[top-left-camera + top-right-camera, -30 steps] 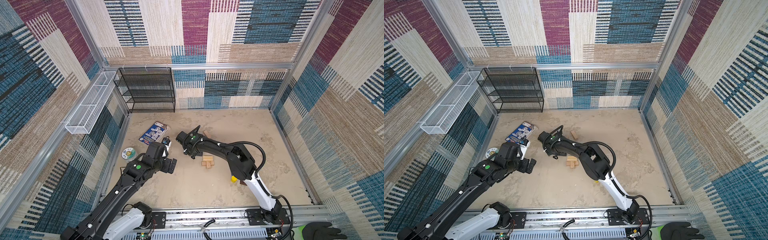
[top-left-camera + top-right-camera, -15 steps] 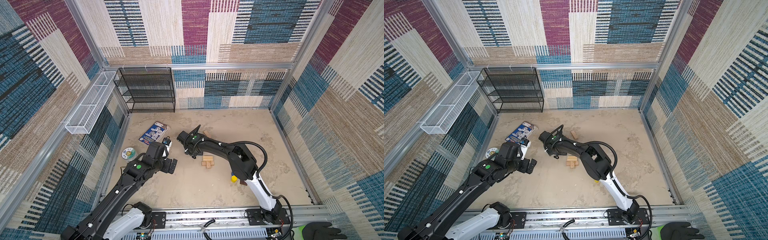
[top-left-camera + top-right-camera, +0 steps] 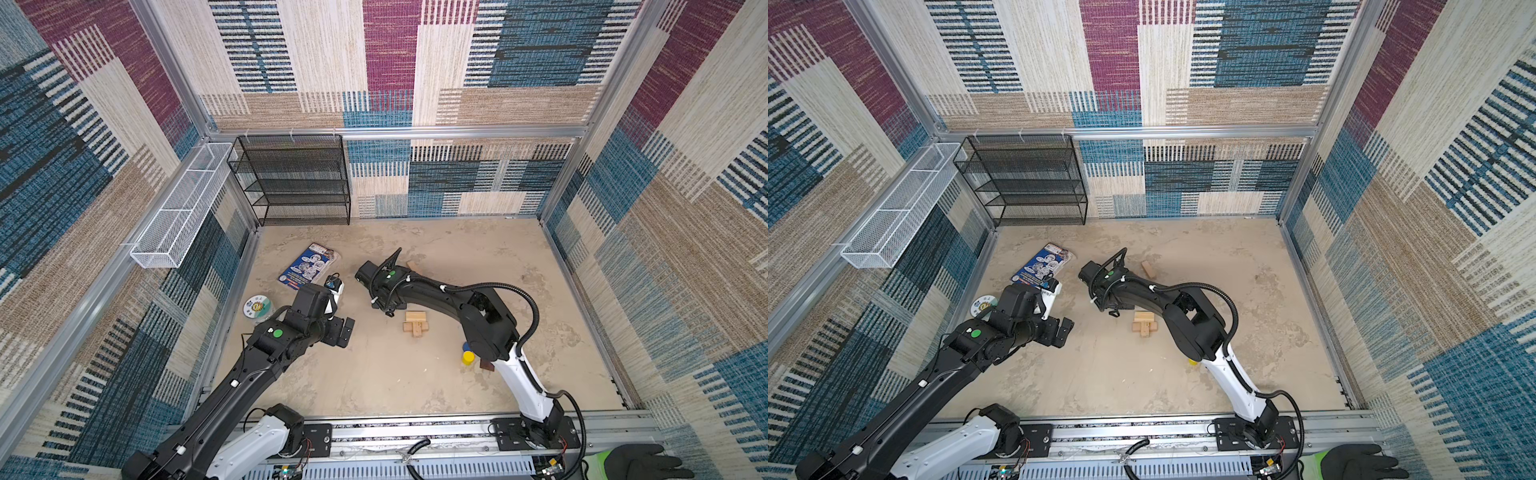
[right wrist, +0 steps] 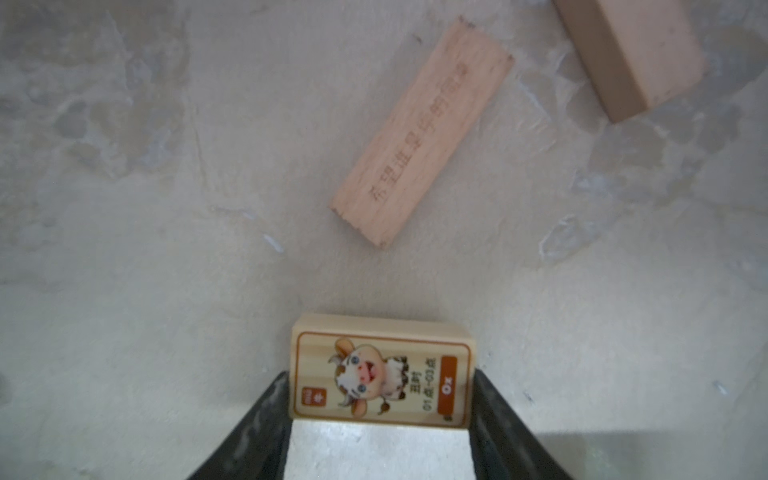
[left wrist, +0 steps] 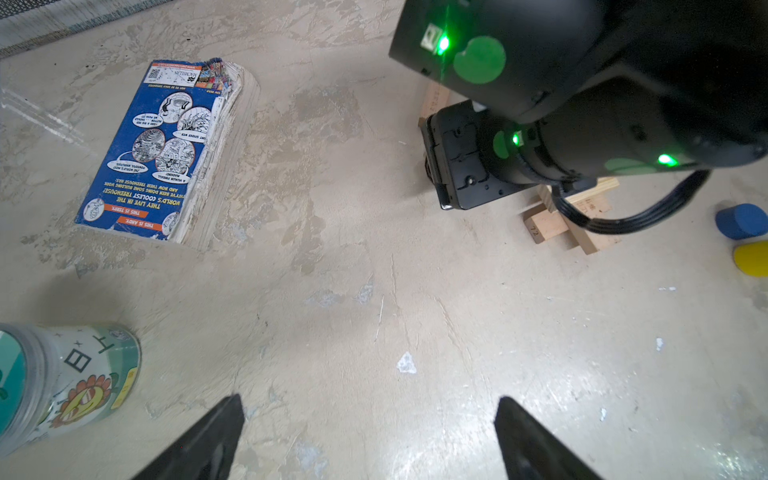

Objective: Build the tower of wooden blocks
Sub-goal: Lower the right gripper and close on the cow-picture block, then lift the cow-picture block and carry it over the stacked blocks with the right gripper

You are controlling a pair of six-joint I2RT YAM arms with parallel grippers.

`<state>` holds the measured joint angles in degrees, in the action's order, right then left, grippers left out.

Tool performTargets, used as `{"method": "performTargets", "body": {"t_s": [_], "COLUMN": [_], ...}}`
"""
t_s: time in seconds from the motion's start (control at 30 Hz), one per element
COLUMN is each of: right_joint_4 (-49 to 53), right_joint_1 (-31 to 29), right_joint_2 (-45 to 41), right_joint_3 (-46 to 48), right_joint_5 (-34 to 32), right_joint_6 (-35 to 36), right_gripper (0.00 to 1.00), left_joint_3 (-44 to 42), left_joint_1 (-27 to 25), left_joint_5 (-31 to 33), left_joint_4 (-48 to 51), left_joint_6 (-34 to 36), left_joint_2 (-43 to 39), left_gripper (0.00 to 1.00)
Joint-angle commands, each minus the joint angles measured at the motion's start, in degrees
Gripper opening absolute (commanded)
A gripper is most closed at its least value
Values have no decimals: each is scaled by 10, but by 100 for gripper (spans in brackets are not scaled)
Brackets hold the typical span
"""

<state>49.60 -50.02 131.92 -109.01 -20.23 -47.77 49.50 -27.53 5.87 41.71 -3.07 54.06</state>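
Note:
The tower (image 3: 415, 326) (image 3: 1145, 323) is a low criss-cross stack of pale bars mid-floor, also in the left wrist view (image 5: 552, 224). My right gripper (image 3: 384, 305) (image 4: 380, 376) hangs left of it, shut on a wood block printed with an ox picture (image 4: 382, 370), both fingers against its sides. Beyond it lie a loose bar with printed characters (image 4: 422, 133) and another bar (image 4: 627, 54) (image 3: 413, 266). A yellow cylinder (image 3: 468, 357), blue disc (image 5: 742, 220) and dark-brown piece (image 3: 486, 365) sit by the right arm. My left gripper (image 3: 345, 330) (image 5: 370, 436) is open and empty.
A blue printed packet (image 3: 309, 264) and a round labelled jar (image 3: 257, 308) lie at the left. A black mesh rack (image 3: 295, 183) stands at the back wall, and a white wire basket (image 3: 178, 208) hangs on the left wall. A gloved hand (image 3: 640, 461) rests at the front right.
The right gripper's jaws have narrowed onto the ox-print block. Both arms have hardly shifted.

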Motion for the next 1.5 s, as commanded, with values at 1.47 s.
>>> {"method": "performTargets", "body": {"t_s": [1.47], "right_joint_4": [-40], "right_joint_1": [-60], "right_joint_2": [-376], "right_joint_3": [394], "right_joint_5": [65], "right_joint_6": [-27], "right_gripper": [51], "left_joint_3": [-114], "left_joint_1": [-20], "left_joint_5": [-197], "left_joint_4": [-158], "left_joint_6": [-247], "left_joint_2": [-23], "left_gripper": [95]}}
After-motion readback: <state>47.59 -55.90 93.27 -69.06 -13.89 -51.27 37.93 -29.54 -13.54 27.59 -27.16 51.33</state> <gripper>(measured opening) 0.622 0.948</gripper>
